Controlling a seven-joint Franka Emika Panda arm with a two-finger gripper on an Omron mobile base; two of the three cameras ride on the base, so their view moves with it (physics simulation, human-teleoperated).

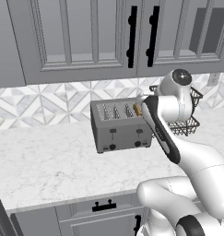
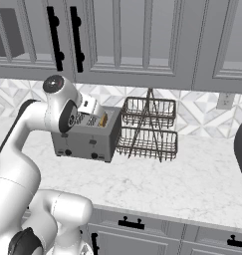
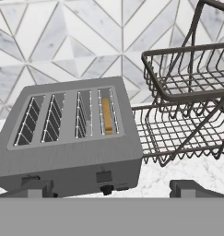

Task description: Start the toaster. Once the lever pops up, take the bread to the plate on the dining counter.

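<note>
Arm: rises from the base, elbow bent, forearm reaching forward over the marble counter [image 1: 49, 161]; the hand sits above and in front of the toaster's right end, tilted down toward it.
Gripper [image 3: 113, 189]: jaws wide apart, nothing between them; fingertips [image 3: 37, 188] low in the hand view, in front of the toaster.
Toaster [image 1: 121, 131]: on the counter against the tiled backsplash, just left of a two-tier wire rack [image 2: 148, 130].
Bread [image 3: 107, 115]: upright in the toaster's rightmost slot, its tan edge showing.

Base views flank toaster [image 1: 120, 124], hand view seemingly closer
</note>
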